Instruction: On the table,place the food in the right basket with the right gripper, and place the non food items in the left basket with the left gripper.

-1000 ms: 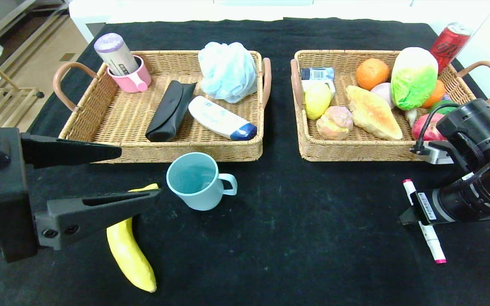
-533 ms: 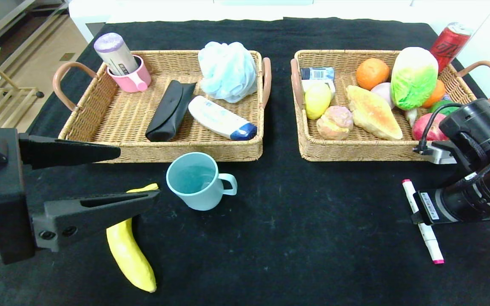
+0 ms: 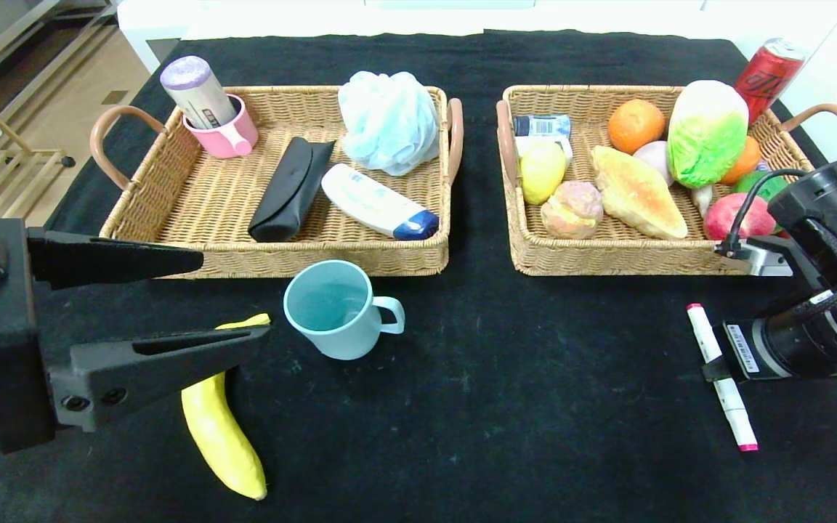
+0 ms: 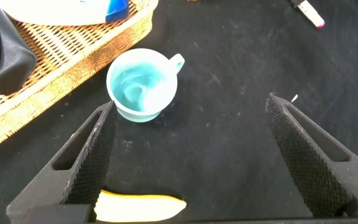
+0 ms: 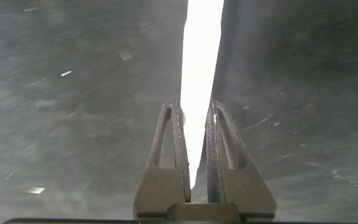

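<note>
Right claw (image 5: 194,149) clamps one marker (image 3: 722,378); left claw (image 3: 233,298) wide; two baskets (image 3: 171,196).

From the head we look forward and down over the table (image 3: 506,407), both baskets far, our left wrist view faces down close over the teal mug (image 4: 143,85), shared with the head, our right wrist view hugs the marker pen (image 5: 199,74).

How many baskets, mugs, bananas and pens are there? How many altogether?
baskets: 2 (left basket, right basket)
mugs: 2 (teal mug, pink mug)
banana: 1
pen: 1
total: 6
</note>
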Robot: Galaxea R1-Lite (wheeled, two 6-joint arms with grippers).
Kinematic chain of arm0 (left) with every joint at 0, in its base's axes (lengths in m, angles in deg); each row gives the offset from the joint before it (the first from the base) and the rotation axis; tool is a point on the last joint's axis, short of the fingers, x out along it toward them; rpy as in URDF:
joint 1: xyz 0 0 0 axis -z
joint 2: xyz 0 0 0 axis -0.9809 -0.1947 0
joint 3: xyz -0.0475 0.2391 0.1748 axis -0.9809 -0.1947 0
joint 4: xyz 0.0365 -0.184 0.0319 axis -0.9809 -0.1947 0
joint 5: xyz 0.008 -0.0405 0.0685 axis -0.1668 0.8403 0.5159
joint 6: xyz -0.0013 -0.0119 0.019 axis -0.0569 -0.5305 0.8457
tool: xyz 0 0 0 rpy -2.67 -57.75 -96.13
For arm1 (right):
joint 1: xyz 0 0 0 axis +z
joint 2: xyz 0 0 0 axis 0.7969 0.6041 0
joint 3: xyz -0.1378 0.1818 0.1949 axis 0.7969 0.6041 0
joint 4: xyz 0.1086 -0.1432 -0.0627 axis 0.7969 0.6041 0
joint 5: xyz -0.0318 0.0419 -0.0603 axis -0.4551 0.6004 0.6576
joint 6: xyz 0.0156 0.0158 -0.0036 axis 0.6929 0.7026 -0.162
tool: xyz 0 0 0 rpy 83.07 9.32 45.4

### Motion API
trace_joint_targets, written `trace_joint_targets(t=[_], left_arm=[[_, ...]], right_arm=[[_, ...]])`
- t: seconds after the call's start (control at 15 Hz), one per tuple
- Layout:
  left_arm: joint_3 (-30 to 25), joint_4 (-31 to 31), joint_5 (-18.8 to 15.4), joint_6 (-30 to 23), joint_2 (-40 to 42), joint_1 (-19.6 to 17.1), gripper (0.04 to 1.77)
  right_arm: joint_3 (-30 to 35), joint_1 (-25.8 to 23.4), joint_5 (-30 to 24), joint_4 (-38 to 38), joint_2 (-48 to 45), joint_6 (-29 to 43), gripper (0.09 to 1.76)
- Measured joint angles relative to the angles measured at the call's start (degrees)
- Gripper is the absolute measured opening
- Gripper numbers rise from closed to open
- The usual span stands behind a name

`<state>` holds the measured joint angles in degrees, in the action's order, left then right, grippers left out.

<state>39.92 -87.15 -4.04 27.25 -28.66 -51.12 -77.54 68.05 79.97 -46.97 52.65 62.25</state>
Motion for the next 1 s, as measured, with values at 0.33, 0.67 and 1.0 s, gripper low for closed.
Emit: trace_joint_targets(t=[0.33,0.67,1.0], left_arm=[[-0.06,-0.02,0.0,-0.07,0.04,-0.01,1.72],[-0.2,0.0,0.01,-0.09,0.04,0.0,1.72],[-0.15,0.06,-0.07,-0.07,-0.13,0.05,1.72]], right_arm=[[-0.26,1.23,-6.0,-0.16,-3.33,2.15,0.27],[-4.97,7.88,-6.6,-0.18,-5.12,9.03,0.27],[-10.79,16.55,-6.49,-0.24,-5.12,12.4,0.27]])
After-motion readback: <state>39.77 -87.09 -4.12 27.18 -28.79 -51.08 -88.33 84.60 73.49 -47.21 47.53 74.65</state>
